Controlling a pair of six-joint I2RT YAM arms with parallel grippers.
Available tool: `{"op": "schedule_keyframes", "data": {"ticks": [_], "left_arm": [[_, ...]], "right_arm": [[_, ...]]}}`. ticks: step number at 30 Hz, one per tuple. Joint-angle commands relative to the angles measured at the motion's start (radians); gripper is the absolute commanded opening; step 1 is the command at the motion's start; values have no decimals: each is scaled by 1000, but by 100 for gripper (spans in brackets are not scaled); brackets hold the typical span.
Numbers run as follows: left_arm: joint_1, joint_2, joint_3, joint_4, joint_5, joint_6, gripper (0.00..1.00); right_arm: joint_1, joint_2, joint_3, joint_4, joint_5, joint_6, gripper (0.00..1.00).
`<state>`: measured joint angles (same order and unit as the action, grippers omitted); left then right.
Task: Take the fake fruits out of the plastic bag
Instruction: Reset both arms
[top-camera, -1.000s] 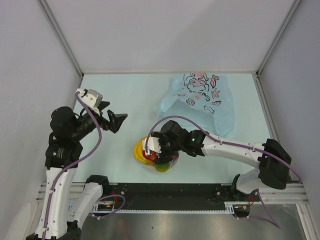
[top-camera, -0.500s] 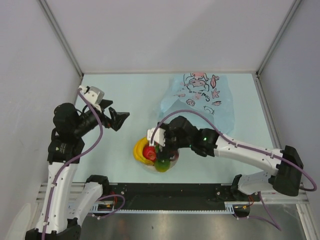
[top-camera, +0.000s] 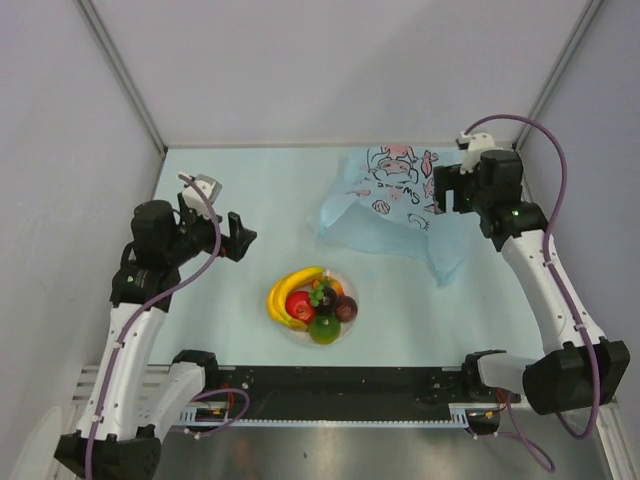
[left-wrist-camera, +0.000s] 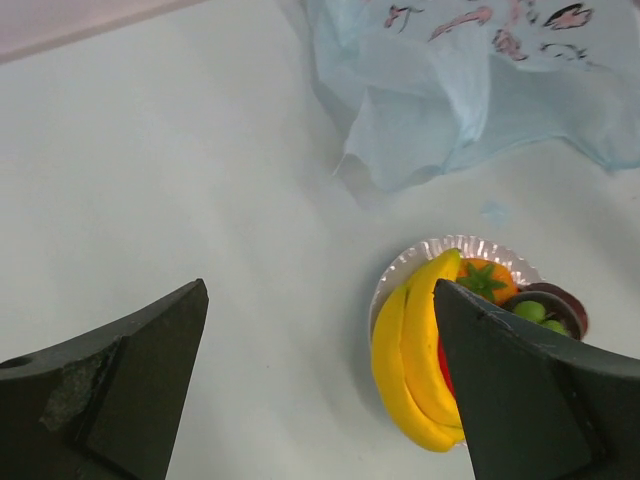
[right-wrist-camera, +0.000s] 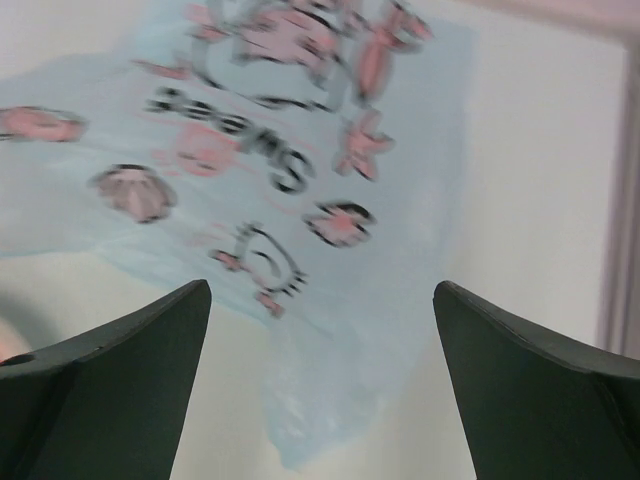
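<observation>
At my right gripper (right-wrist-camera: 320, 290), jaws wide, nothing held; left gripper (left-wrist-camera: 320, 295) likewise. Below the right one lies the bag (top-camera: 400, 205), flat: thin, limp, slippery, so I'd pinch a loose corner. Fruits (top-camera: 315, 303) sit on the plate (left-wrist-camera: 440, 241).

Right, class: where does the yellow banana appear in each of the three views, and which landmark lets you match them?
Top external: the banana lies just below and left of the picture's centre.
Left wrist: the banana is at lower right, curving upward.
Right wrist: not in it.
Shared landmark: the plastic bag, light blue with pink prints, shows in all three views.
</observation>
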<state>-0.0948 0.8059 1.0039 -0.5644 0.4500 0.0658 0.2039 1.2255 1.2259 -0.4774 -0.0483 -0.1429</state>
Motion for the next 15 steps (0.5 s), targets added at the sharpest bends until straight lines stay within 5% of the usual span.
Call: {"op": "schedule_keyframes", "data": {"ticks": [1, 15], "left_arm": [[9, 16, -56, 18, -128, 11, 100], [46, -71, -255, 77, -169, -95, 100]], "right_arm": [[-87, -18, 26, -206, 188, 138, 99], [-227, -208, -146, -239, 57, 207, 100]]}}
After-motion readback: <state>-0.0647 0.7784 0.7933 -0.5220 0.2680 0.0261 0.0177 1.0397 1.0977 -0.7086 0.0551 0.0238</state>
